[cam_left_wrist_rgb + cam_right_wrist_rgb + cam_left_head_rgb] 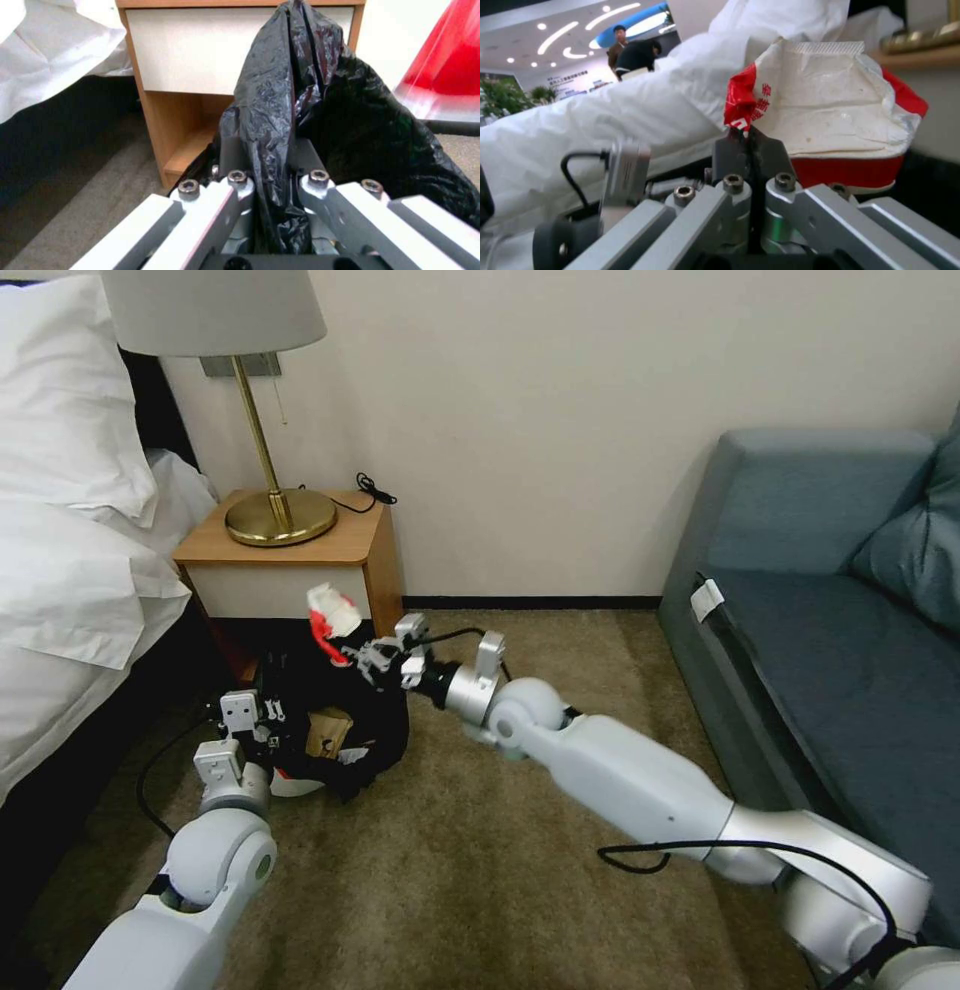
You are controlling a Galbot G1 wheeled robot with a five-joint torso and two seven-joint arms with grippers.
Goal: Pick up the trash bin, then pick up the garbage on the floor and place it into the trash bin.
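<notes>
The left tool (262, 713) is clenched on the black liner bag (280, 123) at the rim of the trash bin (345, 740). In the left wrist view, a pinched fold of the bag runs up between the two fingers (235, 150) and stands tall in front of the nightstand (290, 560). The bin sits tilted, just in front of the nightstand's lower opening and beside the bed (70, 570), on or just above the carpet (480, 870); contact with the floor cannot be confirmed. A patch of its white wall shows below the bag, near the left wrist. A tan paper bag (328, 732) lies inside the bin mouth.

The right tool (352, 653) reaches in from the sofa (820, 630) side, with the right arm stretched low across the carpet. It grasps the red-and-white packet (330, 620) by its lower edge. In the right wrist view, the fingers (767, 150) are closed together on the red corner of the packet (840, 116), and the packet stands upright above them. In the head view, the packet is held above the far side of the bin's mouth, in front of the nightstand drawer face.

A brass lamp (275, 515) stands on the nightstand surface.
</notes>
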